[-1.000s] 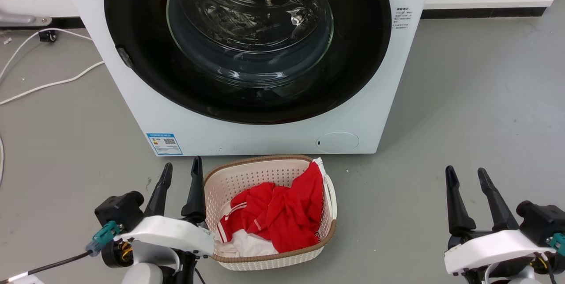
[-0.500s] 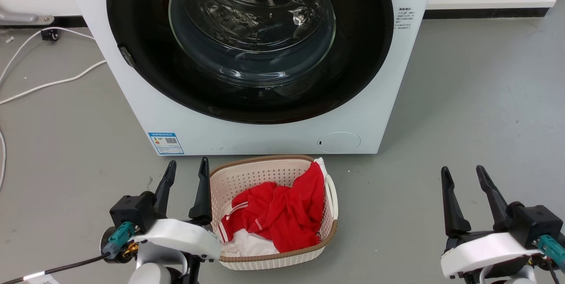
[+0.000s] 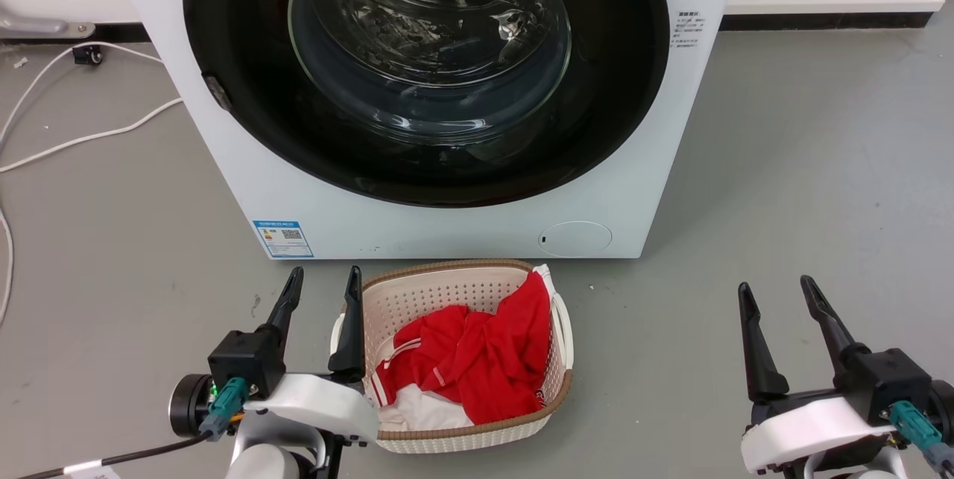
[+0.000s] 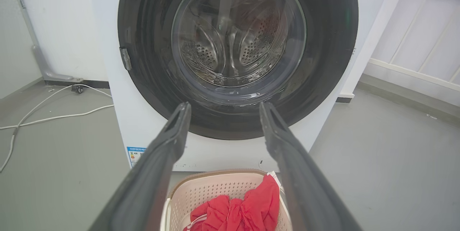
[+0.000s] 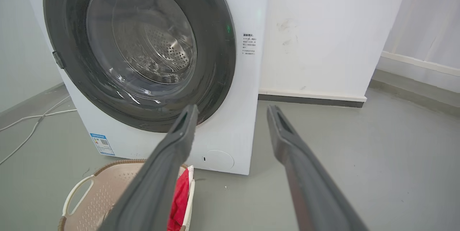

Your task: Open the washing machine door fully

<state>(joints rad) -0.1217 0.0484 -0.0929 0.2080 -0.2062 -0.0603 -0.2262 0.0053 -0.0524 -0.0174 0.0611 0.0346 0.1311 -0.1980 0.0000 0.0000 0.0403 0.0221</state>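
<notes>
Both claws have edged inward since a second ago. My left claw (image 3: 326, 270) and right claw (image 3: 774, 283) are spread and empty. The washing machine door (image 3: 428, 54) sits shut on the washing machine (image 3: 447, 229), straight ahead beyond the laundry basket (image 3: 447, 269). I judge the left claw nearer.

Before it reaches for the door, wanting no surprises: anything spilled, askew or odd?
Nothing spilled or damaged. A red garment hangs over the basket rim, and a white cable trails loose beside the washing machine.
</notes>
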